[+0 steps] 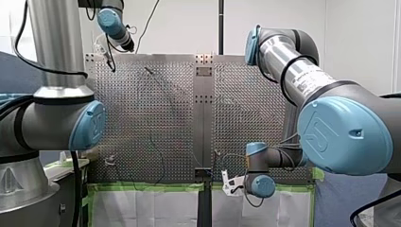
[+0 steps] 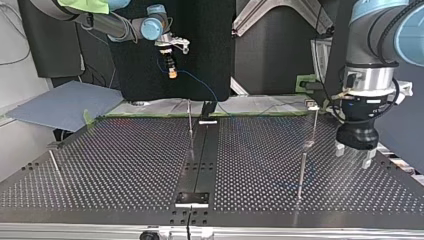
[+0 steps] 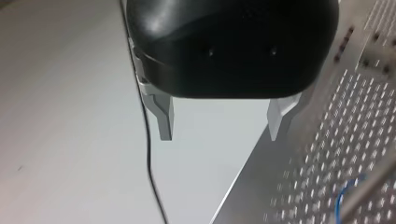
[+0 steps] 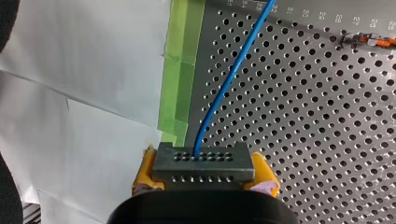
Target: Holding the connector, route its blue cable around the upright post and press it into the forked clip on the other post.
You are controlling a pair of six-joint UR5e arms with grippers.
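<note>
While my right end effector pinches the grey connector between yellow pads, above the green-taped edge of the tabletop, its blue cable runs out over the holes. My left end effector is spread, holding nothing, near one thin post; a second post stands mid-tabletop.

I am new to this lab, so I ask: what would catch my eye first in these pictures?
My right gripper holds the dark connector in the air above the table's far edge, at the top view's left, its blue cable trailing down. My left gripper hangs open over the table at that view's right.
</note>
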